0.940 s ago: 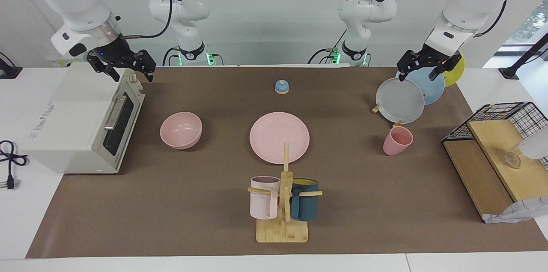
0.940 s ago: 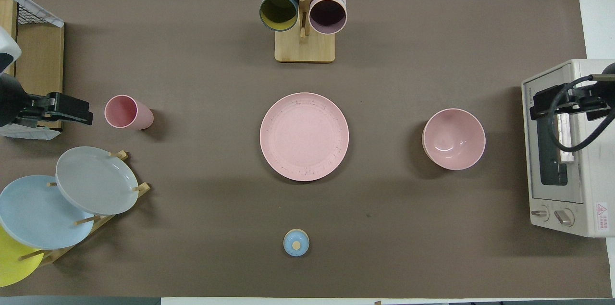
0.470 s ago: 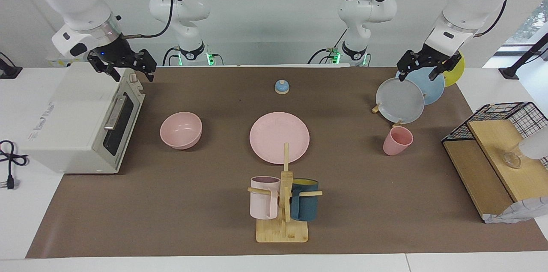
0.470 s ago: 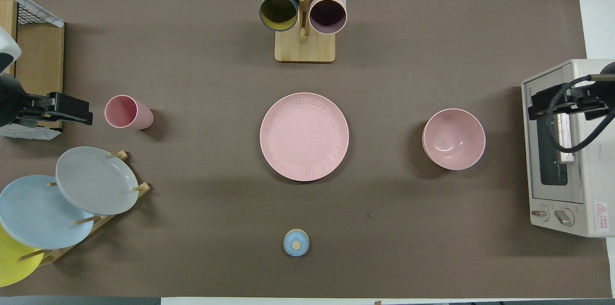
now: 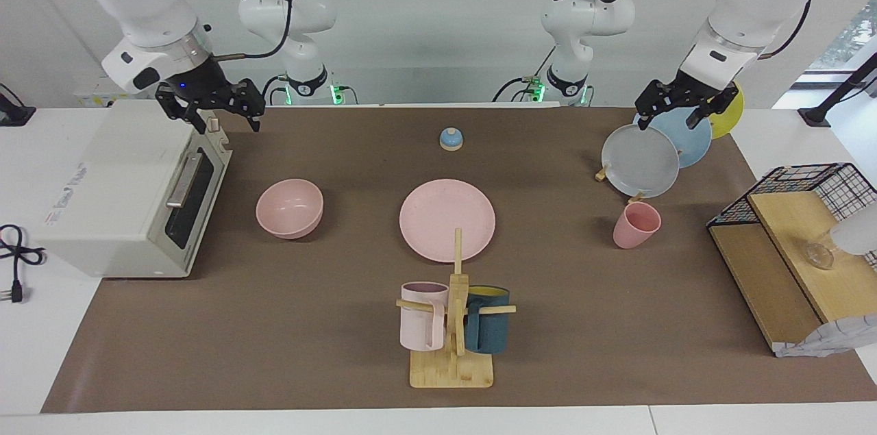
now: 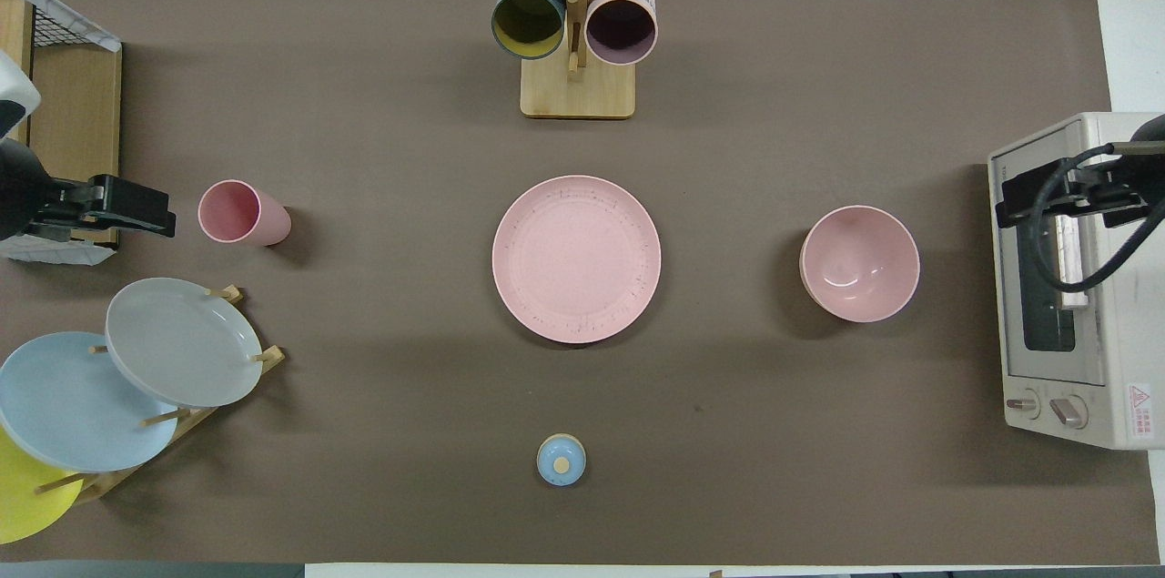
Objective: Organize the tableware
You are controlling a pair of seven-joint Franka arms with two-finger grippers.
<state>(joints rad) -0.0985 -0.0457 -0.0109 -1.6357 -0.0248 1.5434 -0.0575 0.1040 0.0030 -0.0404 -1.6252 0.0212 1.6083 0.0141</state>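
The pink plate (image 5: 447, 219) lies flat at the table's middle; it also shows in the overhead view (image 6: 576, 258). The pink bowl (image 5: 289, 207) stands upright toward the right arm's end, beside the toaster oven (image 5: 123, 195). The small pink cup (image 5: 636, 225) stands upright toward the left arm's end, just farther from the robots than the plate rack. My right gripper (image 5: 226, 121) is open and empty in the air over the oven's front top corner. My left gripper (image 5: 670, 118) is open and empty near the plate rack and waits.
A wooden rack holds a grey plate (image 5: 639, 161), a blue plate (image 5: 688, 137) and a yellow plate (image 5: 727, 113). A mug tree (image 5: 452, 353) carries a pale pink mug (image 5: 423, 316) and a teal mug (image 5: 488, 329). A blue bell (image 5: 451, 139) and a wire shelf (image 5: 795, 243) also stand here.
My right gripper has shifted from over the oven's top toward the oven's front corner, a little toward the table's middle. The left arm and the tableware have not moved.
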